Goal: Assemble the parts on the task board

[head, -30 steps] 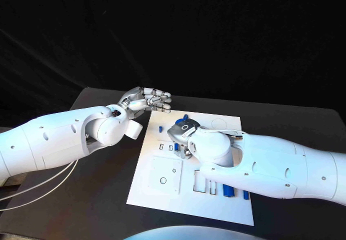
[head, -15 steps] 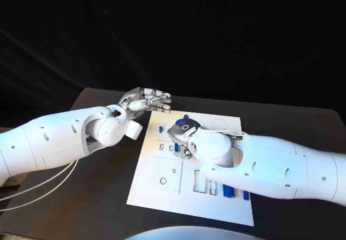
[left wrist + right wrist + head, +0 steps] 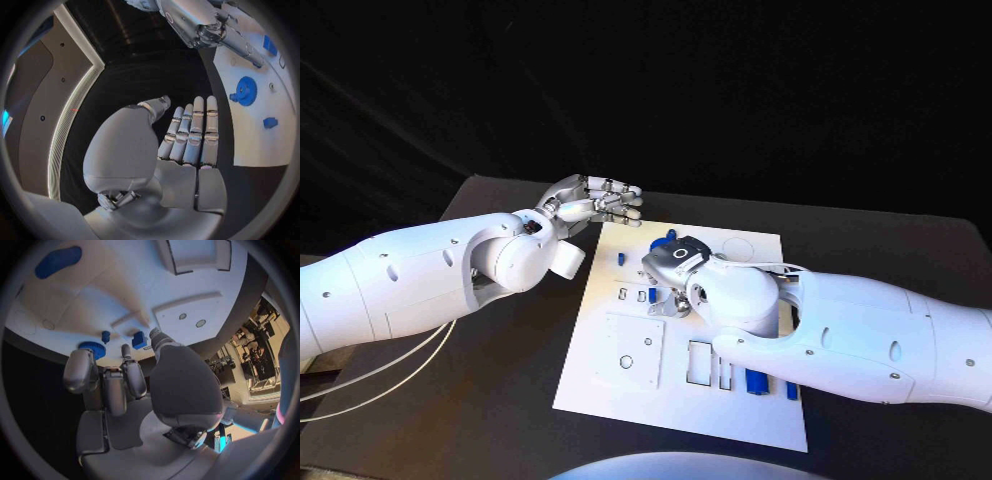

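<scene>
Near the far left corner of the task board point(image 3: 678, 400), just off its edge and over the black table point(image 3: 473, 420), the left hand point(image 3: 596, 203) hangs with nothing in it. The left wrist view shows its fingers point(image 3: 195, 132) straight and laid side by side, the thumb standing apart from them, and the palm bare.

Over the far half of the board, the right hand point(image 3: 669, 272) reaches down from its white arm toward the surface. Its fingers point(image 3: 112, 382) are curled downward in the right wrist view, with their tips well above the white plate — whether they pinch anything I cannot tell, since the tips hide what lies under them.

A blue gear point(image 3: 244, 91) sits by the board's far edge, partly covered by the right hand in the head view; from the right wrist it shows as a blue disc point(image 3: 92, 348) just past the fingertips. Beside it lie a small blue block point(image 3: 139, 340) and a smaller blue peg point(image 3: 105, 336). Another small blue piece point(image 3: 619, 258) rests close to the board's left edge, near the left hand.

Toward the near right corner of the board lie two more blue parts point(image 3: 759, 381) — side by side, next to a row of narrow rectangular slots point(image 3: 710, 364). A square raised plate point(image 3: 632, 350) with small holes occupies the near left portion.
</scene>
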Controlling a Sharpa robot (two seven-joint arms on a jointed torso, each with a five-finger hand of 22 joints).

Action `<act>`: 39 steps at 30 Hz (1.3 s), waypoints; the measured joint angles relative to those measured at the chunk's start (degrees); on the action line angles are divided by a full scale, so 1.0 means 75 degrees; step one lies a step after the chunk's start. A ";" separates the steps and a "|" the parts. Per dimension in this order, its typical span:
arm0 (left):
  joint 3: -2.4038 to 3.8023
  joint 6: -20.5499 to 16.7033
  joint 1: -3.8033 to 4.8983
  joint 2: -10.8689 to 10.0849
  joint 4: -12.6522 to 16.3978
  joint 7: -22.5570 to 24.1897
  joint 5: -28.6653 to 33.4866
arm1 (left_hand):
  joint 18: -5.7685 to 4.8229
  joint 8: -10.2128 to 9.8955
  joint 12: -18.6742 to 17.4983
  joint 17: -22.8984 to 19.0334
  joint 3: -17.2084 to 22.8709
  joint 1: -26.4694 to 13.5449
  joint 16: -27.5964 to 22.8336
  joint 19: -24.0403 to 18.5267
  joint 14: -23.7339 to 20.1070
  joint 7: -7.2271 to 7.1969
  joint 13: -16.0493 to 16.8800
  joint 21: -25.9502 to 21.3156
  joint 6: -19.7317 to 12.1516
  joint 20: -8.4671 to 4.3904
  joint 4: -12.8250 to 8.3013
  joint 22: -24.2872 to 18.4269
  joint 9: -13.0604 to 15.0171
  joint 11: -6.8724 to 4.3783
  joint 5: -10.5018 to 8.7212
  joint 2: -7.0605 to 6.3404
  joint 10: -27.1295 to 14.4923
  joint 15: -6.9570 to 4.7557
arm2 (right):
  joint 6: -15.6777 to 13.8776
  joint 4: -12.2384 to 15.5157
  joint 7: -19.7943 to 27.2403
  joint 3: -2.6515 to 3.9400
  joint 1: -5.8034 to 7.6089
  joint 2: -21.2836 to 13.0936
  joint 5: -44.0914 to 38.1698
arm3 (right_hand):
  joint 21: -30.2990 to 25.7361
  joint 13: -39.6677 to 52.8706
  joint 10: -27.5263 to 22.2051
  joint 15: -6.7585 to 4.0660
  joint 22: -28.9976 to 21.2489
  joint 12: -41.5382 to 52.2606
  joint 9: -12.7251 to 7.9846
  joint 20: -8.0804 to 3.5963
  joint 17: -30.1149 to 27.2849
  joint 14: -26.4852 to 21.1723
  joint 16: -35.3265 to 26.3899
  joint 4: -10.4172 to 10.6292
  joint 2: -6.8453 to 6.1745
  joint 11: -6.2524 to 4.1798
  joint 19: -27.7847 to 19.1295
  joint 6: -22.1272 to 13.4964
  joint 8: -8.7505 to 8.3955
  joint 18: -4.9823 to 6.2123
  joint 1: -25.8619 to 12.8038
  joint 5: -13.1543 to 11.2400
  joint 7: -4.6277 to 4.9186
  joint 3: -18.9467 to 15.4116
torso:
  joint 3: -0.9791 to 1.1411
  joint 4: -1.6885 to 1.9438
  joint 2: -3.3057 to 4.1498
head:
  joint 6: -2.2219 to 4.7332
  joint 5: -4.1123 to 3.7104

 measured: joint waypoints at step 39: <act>-0.0008 0.0683 0.0265 0.0158 -0.0096 -0.3153 -0.2353 | -0.0001 0.3317 0.8060 0.7619 -0.1096 -0.1550 0.9015 0.1930 0.3347 -0.0760 0.5950 0.5800 -0.0363 -0.1186 0.1203 0.4301 0.2137 -0.1145 0.0002 0.0263 0.1291 -0.1162 | -0.4599 0.0625 0.4574 0.0137 0.0576 -0.3860 0.7158 | -0.3469 -0.1514 -0.0940 -0.0047 -0.1998 -0.1624 0.0213 -0.0068 -0.1378 0.0014 -0.1390 0.0014 0.0755 -0.0179 -0.1346 0.0321 0.0640 0.0655 0.0252 0.0756 -0.0206 -0.1472 | 0.0155 -0.0109 -0.0234 | -0.0005 -0.0098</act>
